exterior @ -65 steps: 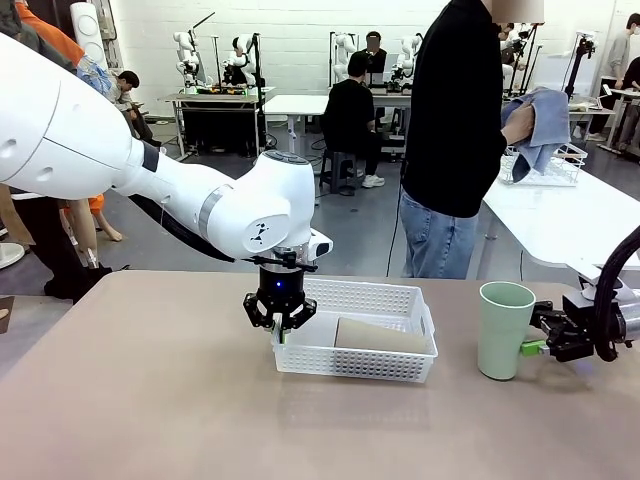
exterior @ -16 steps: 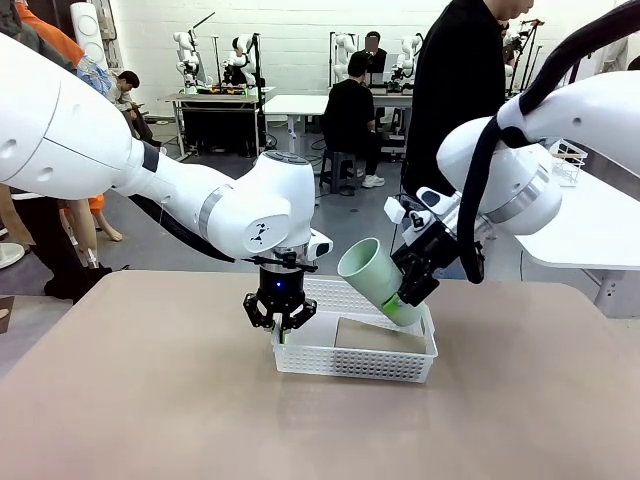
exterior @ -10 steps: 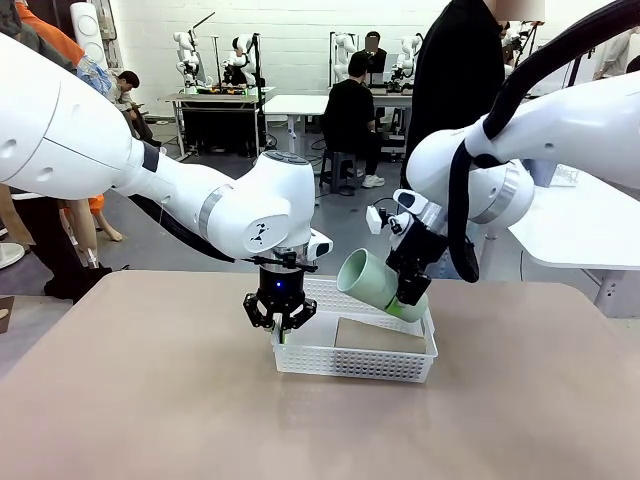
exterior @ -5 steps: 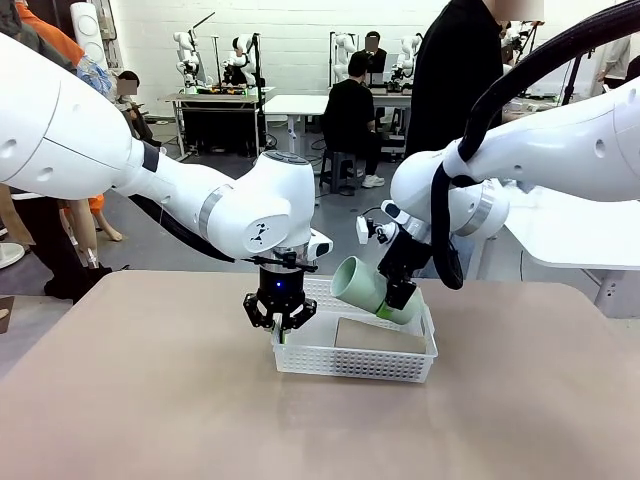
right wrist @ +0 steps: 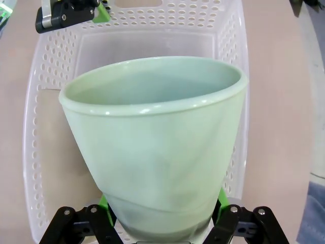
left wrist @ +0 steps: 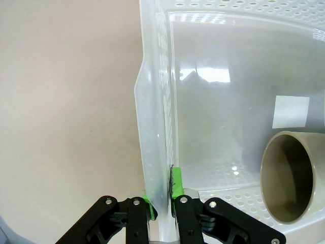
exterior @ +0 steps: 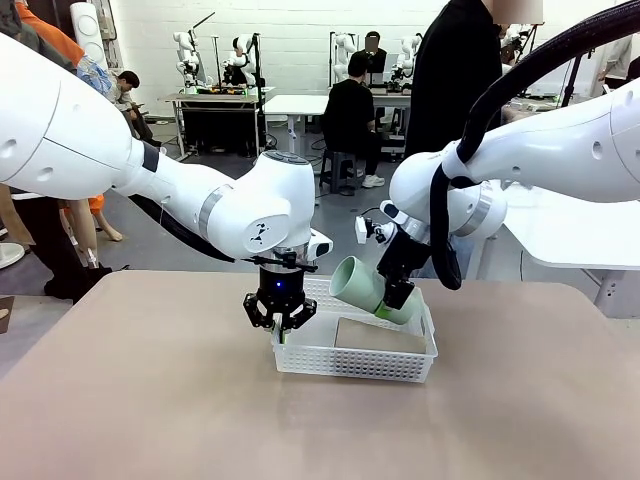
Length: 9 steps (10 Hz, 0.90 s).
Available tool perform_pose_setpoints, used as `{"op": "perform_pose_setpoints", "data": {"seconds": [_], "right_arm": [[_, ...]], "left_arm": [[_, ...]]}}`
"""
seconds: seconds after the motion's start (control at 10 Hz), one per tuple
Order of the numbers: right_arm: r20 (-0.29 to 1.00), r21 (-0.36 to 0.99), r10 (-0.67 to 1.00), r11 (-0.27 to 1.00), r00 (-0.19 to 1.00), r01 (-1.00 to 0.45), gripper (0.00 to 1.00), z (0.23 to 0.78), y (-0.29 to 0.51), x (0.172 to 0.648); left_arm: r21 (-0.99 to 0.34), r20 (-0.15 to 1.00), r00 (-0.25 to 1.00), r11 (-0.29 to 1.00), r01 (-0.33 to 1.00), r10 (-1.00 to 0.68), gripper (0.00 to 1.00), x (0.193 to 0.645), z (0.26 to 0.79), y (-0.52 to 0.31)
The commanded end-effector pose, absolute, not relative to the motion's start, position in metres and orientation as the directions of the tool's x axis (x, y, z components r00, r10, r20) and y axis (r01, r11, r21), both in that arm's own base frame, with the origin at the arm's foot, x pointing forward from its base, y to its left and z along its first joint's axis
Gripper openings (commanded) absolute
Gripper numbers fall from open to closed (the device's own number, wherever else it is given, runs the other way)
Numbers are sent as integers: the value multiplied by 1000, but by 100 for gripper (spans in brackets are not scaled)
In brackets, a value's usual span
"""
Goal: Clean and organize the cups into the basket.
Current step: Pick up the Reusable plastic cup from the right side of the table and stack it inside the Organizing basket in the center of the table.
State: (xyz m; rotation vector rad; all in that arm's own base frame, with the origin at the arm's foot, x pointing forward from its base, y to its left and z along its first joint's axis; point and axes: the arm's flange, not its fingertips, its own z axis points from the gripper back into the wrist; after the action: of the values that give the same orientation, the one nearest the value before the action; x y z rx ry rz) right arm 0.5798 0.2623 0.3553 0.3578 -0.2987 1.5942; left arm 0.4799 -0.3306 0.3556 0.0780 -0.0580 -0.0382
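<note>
The matte pale green cup (exterior: pixel 365 287) hangs tilted above the white mesh basket (exterior: pixel 350 365) at the centre of the frame, gripped near its base by the right hand (exterior: pixel 396 300). A brown cup (exterior: pixel 378 336) lies inside on its side, beside a plain white sticker (left wrist: pixel 290 112). The left hand (exterior: pixel 281 328) is pinched closed on the basket's left wall.

Tan cup (left wrist: pixel 287 178) cut off by left wrist view's edge; largely hidden behind mint cup (right wrist: pixel 152 147) in right wrist view.
</note>
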Motion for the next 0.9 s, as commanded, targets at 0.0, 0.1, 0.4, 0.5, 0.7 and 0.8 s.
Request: {"op": "perform_pose_setpoints", "data": {"seconds": [0.0, 0.1, 0.4, 0.5, 0.7, 0.8], "right_arm": [[396, 22, 917, -58, -44, -998, 82, 355, 260, 579], [396, 22, 917, -58, -44, -998, 82, 355, 260, 579], [382, 28, 924, -29, -16, -999, 82, 352, 264, 583], [364, 27, 931, -20, -9, -999, 82, 348, 265, 585], [339, 38, 941, -5, 8, -999, 82, 336, 266, 591], [340, 38, 941, -7, 6, -999, 82, 333, 267, 593]], "left_arm": [[80, 56, 998, 996, 37, -42, 0, 480, 355, -331], [80, 56, 998, 996, 37, -42, 0, 480, 355, -331], [80, 56, 998, 996, 37, -42, 0, 480, 355, -331], [80, 56, 998, 996, 37, -42, 0, 480, 355, -331], [80, 56, 998, 996, 37, -42, 0, 480, 355, -331], [80, 56, 998, 996, 37, -42, 0, 480, 355, -331]]}}
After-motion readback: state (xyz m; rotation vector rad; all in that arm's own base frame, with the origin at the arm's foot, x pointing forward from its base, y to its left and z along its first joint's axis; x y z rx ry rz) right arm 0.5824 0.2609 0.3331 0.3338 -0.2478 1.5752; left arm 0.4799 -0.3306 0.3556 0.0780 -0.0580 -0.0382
